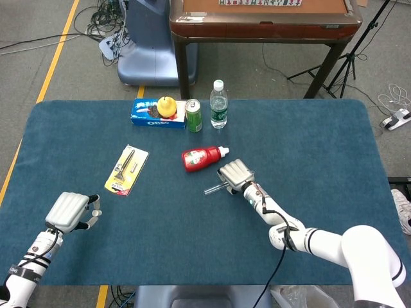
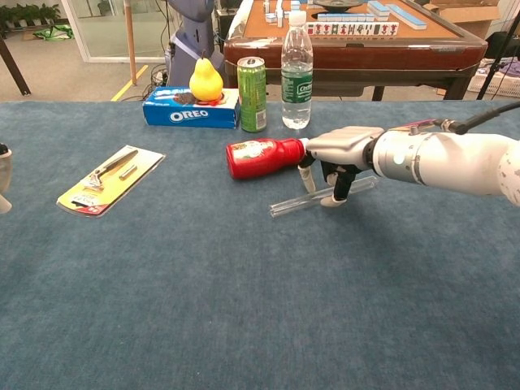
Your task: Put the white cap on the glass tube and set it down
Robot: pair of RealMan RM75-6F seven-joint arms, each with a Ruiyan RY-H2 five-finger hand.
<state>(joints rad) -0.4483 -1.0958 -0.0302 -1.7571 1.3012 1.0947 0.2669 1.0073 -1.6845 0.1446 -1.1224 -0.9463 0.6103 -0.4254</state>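
The glass tube lies flat on the blue table cloth, slanting up to the right, just in front of the red ketchup bottle. My right hand hovers over the tube's middle with its fingers pointing down, one on each side and touching it; the tube still rests on the cloth. From the head camera the right hand covers most of the tube. My left hand sits near the table's front left, fingers curled; only its edge shows in the chest view. I cannot make out the white cap.
At the back stand an Oreo box with a yellow pear on it, a green can and a water bottle. A packaged razor lies to the left. A brown table stands beyond the far edge.
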